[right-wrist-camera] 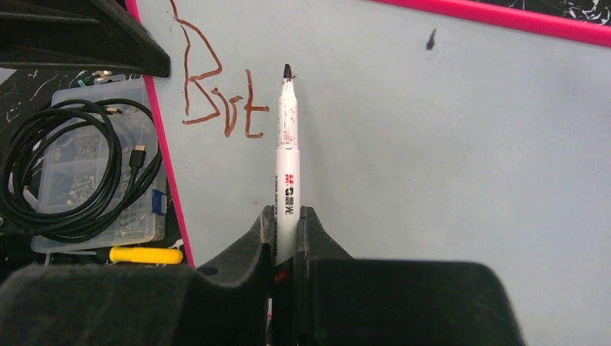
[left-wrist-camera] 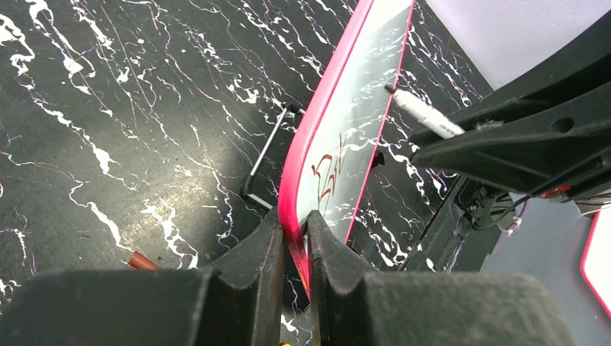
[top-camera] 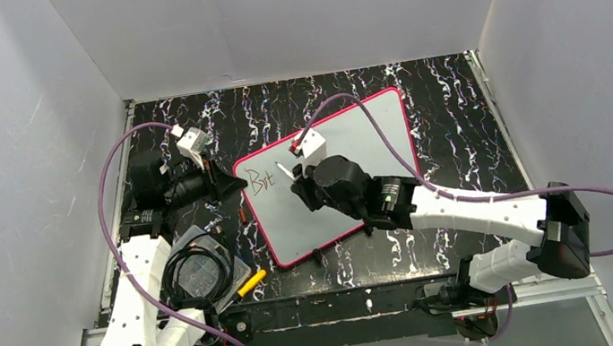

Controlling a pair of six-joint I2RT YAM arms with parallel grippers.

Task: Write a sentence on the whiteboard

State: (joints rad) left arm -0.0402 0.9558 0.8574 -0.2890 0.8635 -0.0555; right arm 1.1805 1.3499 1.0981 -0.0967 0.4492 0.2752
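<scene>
The whiteboard (top-camera: 371,141) lies tilted on the black marbled table, pink-framed, with the start of the sentence (top-camera: 261,180) in reddish-brown at its left end. My left gripper (top-camera: 232,186) is shut on the board's left edge; in the left wrist view the pink frame (left-wrist-camera: 317,122) runs down between the jaws of the left gripper (left-wrist-camera: 297,223). My right gripper (right-wrist-camera: 287,216) is shut on a white marker (right-wrist-camera: 288,144), and the marker's dark tip sits just right of the last stroke of the lettering (right-wrist-camera: 216,94). I cannot tell whether the tip touches the whiteboard (right-wrist-camera: 432,144).
A clear plastic parts box (top-camera: 199,274) with a coiled black cable on it sits near the left arm's base, a yellow object (top-camera: 252,282) beside it. A small reddish-brown piece (left-wrist-camera: 142,261) lies left of the board, and the thin metal bar under the board is its stand. Grey walls enclose the table.
</scene>
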